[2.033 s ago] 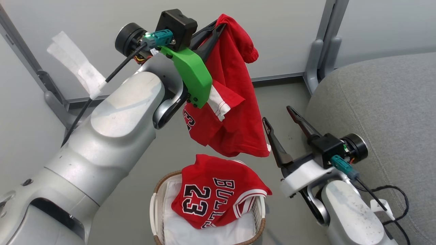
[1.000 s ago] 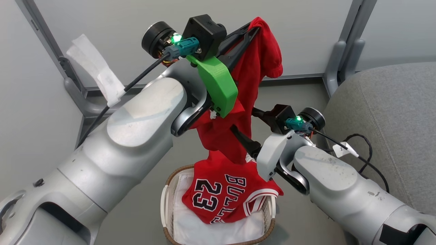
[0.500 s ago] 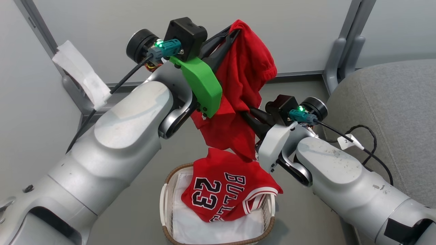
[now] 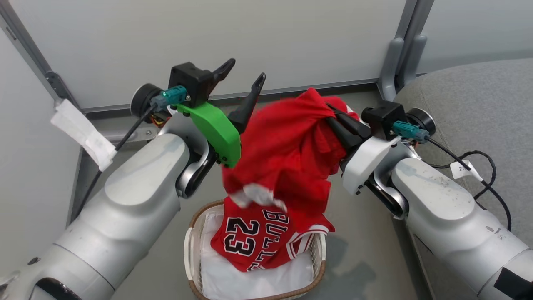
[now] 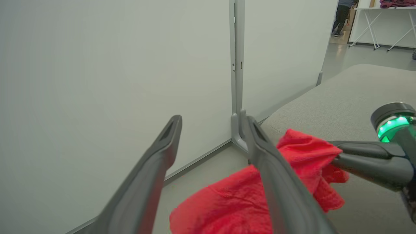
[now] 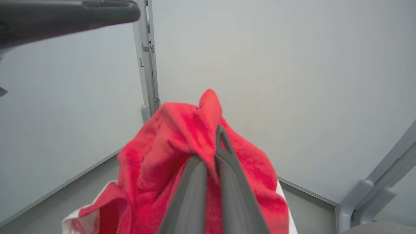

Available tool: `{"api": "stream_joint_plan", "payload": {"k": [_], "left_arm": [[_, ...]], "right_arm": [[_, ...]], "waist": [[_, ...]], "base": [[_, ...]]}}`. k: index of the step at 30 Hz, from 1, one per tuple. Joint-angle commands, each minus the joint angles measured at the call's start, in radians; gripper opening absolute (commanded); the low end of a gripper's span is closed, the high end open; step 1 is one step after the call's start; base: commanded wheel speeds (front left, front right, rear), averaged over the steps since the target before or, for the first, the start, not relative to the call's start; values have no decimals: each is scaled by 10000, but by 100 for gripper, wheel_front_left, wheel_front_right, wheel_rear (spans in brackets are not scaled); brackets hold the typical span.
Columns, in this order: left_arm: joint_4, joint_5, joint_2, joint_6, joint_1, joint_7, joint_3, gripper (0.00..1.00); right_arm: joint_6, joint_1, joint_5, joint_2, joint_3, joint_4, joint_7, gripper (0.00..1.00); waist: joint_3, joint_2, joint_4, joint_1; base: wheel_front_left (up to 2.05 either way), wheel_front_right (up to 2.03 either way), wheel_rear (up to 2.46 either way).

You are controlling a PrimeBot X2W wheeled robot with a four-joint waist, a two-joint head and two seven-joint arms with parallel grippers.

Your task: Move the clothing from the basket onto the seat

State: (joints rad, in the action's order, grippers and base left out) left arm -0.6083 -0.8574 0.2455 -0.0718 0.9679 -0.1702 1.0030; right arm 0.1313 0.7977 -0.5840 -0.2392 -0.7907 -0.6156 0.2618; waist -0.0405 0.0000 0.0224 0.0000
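Observation:
A red garment (image 4: 287, 154) hangs above the basket, pinched at its top by my right gripper (image 4: 330, 111), which is shut on it. The right wrist view shows the fingers closed through the cloth (image 6: 169, 146). My left gripper (image 4: 245, 71) stands open just left of the garment, holding nothing; its fingers (image 5: 162, 152) are spread, with the red cloth (image 5: 227, 204) below them. The "BULLS 23" jersey (image 4: 258, 241) lies draped over the white basket (image 4: 191, 233) on a white sheet. The grey seat (image 4: 470, 104) is to the right.
White partition walls with grey posts (image 4: 395, 54) stand close behind both arms. A black cable with a tag (image 4: 462, 168) runs along my right arm. Grey floor surrounds the basket. Far off in the left wrist view, a person (image 5: 341, 16) stands by folding tables.
The left gripper has opened and let go of the red garment. The right gripper has shut on it and moved it to the right. The camera has shifted slightly.

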Motion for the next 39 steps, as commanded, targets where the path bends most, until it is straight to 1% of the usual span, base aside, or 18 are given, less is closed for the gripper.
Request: {"api": "stream_joint_plan", "payload": {"k": [1,5,11,19,27,33,39], "left_arm": [[-50,-42,-33,-55,-302,-103,47,100],[-71,45,-190,-84,-826,-468,208,100],[61,157,-481,-90,-1565,-771,393,100],[350,391,-655,120,-2255,-924,391,100],[659,754,-564,301,-2602,-945,215,100],[846,989,-526,337,-2715,-943,249,100],[1028,1145,-535,377,-2762,-941,396,100]], "right_arm": [[-10,-166,96,-112,210,10,51,0],[-10,-330,275,-289,834,107,49,0],[-10,-556,568,-680,1524,118,49,0],[-10,-748,957,-967,2214,331,49,0],[-10,-1053,1374,-1112,2807,739,49,0],[-10,-1474,1652,-1251,3341,1103,49,0],[-10,-1887,1842,-1402,3837,1451,51,0]], "waist": [[-52,0,147,0],[-121,0,441,0],[-244,0,1117,0],[-513,0,2449,0],[-848,0,3764,0],[-1038,0,4329,0],[-1244,0,4541,0]], "base": [[0,0,0],[0,0,0],[0,0,0],[0,0,0],[0,0,0],[0,0,0],[0,0,0]]}}
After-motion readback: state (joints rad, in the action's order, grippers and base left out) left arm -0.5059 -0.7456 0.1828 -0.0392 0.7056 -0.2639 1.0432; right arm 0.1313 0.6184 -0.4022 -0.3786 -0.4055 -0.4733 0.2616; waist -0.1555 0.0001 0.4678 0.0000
